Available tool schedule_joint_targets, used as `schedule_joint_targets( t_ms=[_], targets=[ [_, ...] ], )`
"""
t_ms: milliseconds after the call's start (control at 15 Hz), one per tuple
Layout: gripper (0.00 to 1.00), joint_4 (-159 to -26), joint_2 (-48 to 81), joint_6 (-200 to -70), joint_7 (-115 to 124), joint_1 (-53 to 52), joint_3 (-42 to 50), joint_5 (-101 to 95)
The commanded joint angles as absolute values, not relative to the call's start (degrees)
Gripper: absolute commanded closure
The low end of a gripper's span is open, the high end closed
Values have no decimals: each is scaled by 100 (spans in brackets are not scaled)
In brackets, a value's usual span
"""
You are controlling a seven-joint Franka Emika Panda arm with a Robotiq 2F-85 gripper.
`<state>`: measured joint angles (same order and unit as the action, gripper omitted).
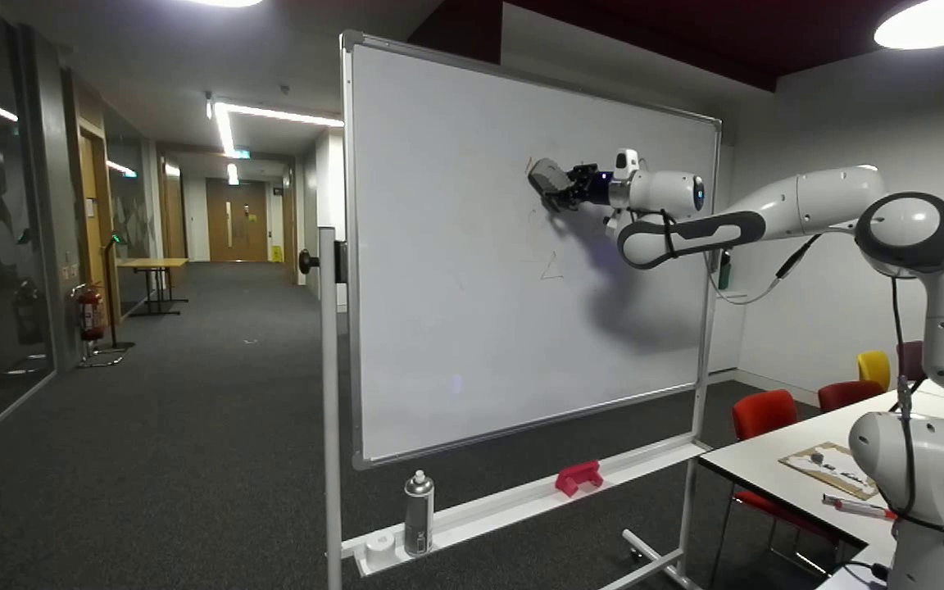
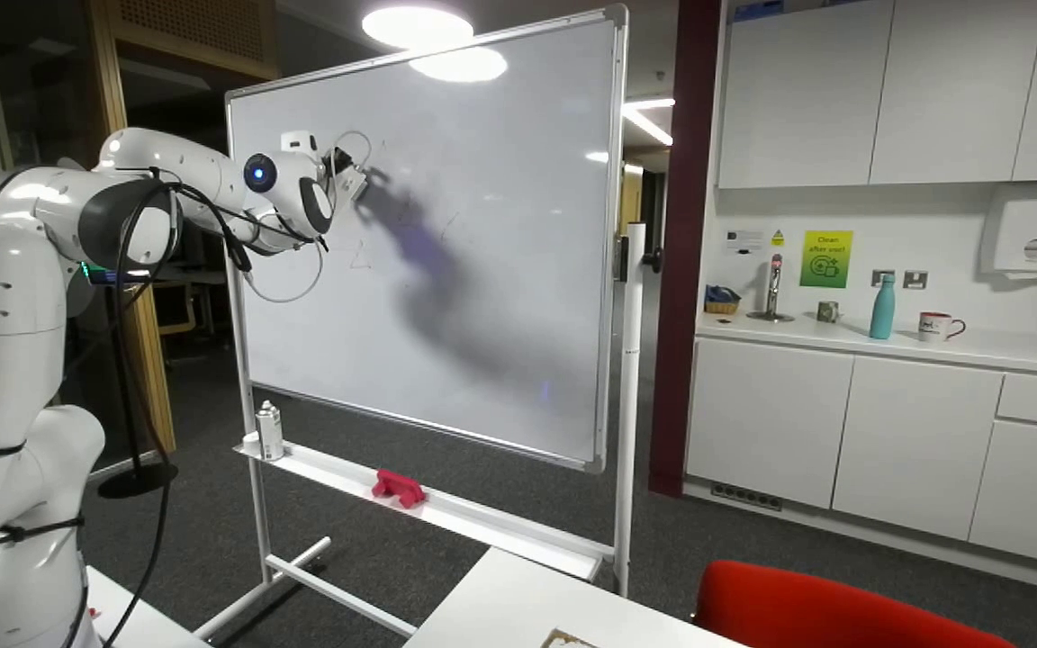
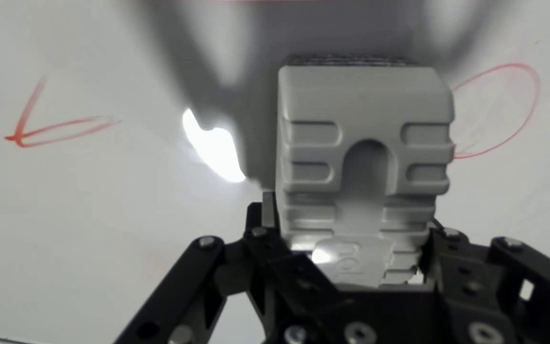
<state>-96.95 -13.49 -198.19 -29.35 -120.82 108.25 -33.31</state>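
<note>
Gripper [image 3: 351, 224] and grey eraser [image 3: 364, 167] before the upper part of a whiteboard [image 1: 439, 287]. The 2 jaws are closed on opposite sides of the eraser, parted only by its width. Whether the eraser touches the whiteboard cannot be told. In the wrist view, a pointed red stroke [image 3: 19, 137] lies to its left; a red loop [image 3: 536, 91], partly hidden behind it, lies to its right. The ledge [image 1: 505, 510] below carries 1 spray can [image 1: 419, 516] and 1 red holder [image 1: 578, 478].
</note>
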Motion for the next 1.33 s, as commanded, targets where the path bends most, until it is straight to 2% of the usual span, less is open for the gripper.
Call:
schedule_joint_targets(
  t_ms=[0, 667, 1067, 1200, 1267],
  targets=[
    [65, -9165, -1432, -19820, -2813, -11935, 10856, -3071],
    [65, -8693, -1767, -19830, -2571, -11383, 10966, -2665],
    [65, -9069, -2025, -19832, -2664, -11464, 10506, -3619],
    [65, -9194, -2304, -19651, -2862, -11255, 10038, -3842],
    [40, -9007, -1893, -19822, -2466, -11297, 10474, -3703]
  ],
)
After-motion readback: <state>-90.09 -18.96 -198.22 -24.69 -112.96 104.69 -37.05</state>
